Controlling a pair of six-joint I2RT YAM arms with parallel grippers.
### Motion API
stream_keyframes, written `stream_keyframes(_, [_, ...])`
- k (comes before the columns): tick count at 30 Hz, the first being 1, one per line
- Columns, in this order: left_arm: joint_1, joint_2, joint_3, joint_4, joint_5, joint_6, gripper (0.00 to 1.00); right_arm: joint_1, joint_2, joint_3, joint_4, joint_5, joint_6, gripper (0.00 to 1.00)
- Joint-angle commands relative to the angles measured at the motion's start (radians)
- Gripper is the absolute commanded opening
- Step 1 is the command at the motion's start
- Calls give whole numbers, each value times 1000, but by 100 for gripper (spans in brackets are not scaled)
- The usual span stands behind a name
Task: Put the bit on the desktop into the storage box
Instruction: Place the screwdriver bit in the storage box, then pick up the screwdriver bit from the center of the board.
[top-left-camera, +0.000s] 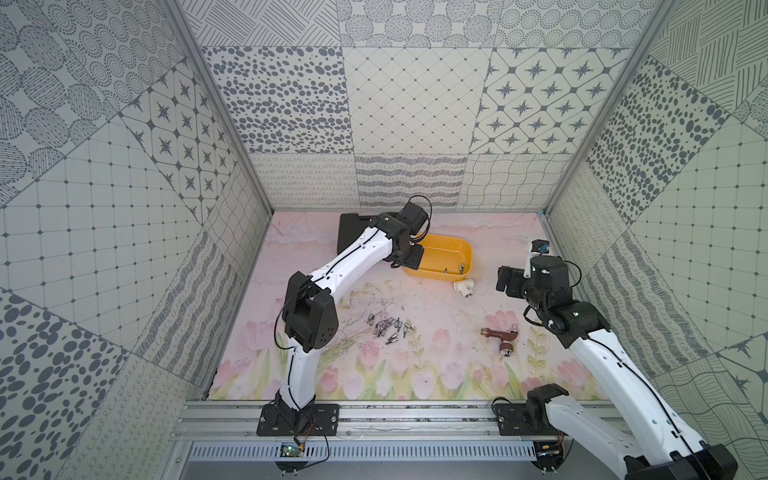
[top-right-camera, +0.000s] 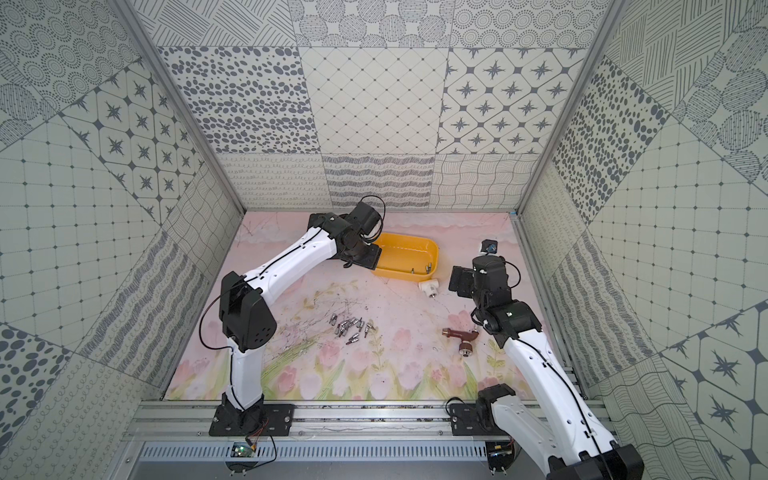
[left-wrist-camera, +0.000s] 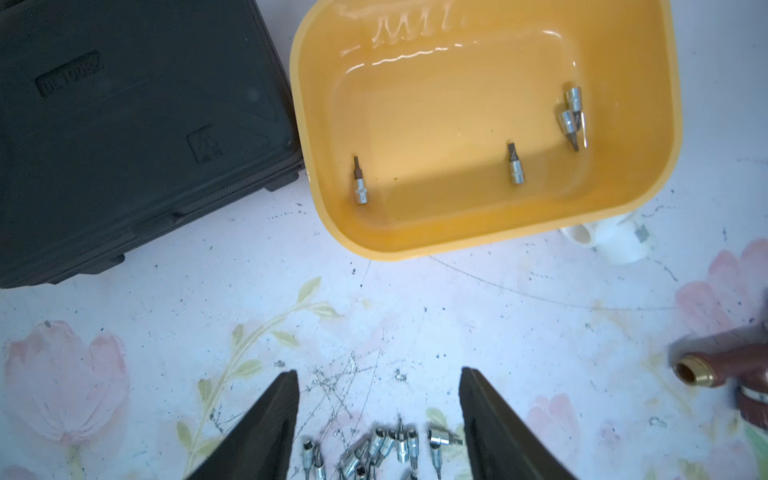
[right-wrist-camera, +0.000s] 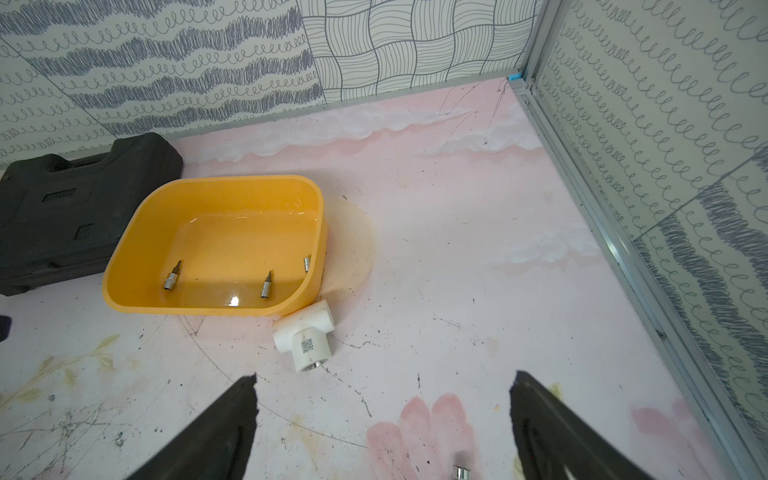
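Left gripper (left-wrist-camera: 378, 370) nearest lens in its wrist view: jaws partway apart, nothing btwn them. Loose bits (top-left-camera: 388, 328), roughly a dozen, heaped & touching mid-worktop (top-left-camera: 440, 307), well apart from storage box (left-wrist-camera: 415, 239). Four boxed bits (left-wrist-camera: 515, 164) lie on its floor, two crossed at one end. Judged: most of job left. Risks: bits small, chromed, round-bodied w/ thin tips, so a pinch into the heap may grab two, or squirt one sideways & roll it. A high drop could bounce off the hard glossy floor; light box may slide if rim bumped. Box yellow plastic, shallow, rounded corners. Black ribbed case (left-wrist-camera: 124, 124) just beside it, white pipe tee (right-wrist-camera: 305, 332) at its corner, brown tap w/ brass thread (top-left-camera: 500, 338) further off. Right gripper (right-wrist-camera: 383, 376) wide, empty.
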Motion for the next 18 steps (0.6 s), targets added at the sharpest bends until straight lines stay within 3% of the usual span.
stream_keyframes(1, [-9,-148,-174,42,35,35,68,-5,-15,-14,34,16,9,97])
stream_keyframes(11, [-35,-394,-492,80,75,-2,75,-11,-8,-4,34,23,1,96])
stream_keyframes(16, [-72,-448,-590,45,76,-39,77,-13,14,3,34,20,1,97])
stream_keyframes(18, [-87,-455,-616,35,86,-49,83,-13,22,5,34,15,5,96])
